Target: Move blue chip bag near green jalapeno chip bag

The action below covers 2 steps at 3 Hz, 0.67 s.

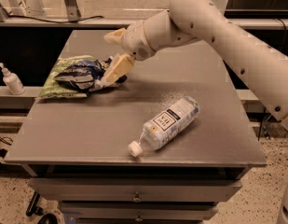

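The blue chip bag, dark navy and crinkled, lies on top of the green jalapeno chip bag at the left side of the grey table. My gripper is just to the right of the blue bag, with its fingers spread apart. The lower finger rests by the bag's right edge and the upper finger points away behind it. The gripper is open and holds nothing.
A clear plastic bottle with a white label lies on its side at the front middle of the table. A small white dispenser bottle stands on a ledge off the table's left edge. Drawers are below the front edge.
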### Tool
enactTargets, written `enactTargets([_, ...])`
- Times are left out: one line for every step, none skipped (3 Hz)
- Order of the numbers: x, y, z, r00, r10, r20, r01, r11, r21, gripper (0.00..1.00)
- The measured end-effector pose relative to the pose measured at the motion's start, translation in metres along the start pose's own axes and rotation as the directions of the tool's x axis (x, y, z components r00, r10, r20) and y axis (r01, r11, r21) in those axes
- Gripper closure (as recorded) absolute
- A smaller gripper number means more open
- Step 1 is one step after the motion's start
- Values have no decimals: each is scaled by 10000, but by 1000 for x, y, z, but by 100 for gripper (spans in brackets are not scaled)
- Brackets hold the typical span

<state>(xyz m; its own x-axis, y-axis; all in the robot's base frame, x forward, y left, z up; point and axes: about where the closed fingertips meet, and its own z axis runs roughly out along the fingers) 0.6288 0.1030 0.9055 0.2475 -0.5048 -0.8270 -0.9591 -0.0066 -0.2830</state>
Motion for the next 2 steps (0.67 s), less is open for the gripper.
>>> enactTargets([-1,-8,-30,9995,-293,-124,294,9995,117,0])
enactTargets([8,-15,-78,9977,-442,-512,457,9985,285,0])
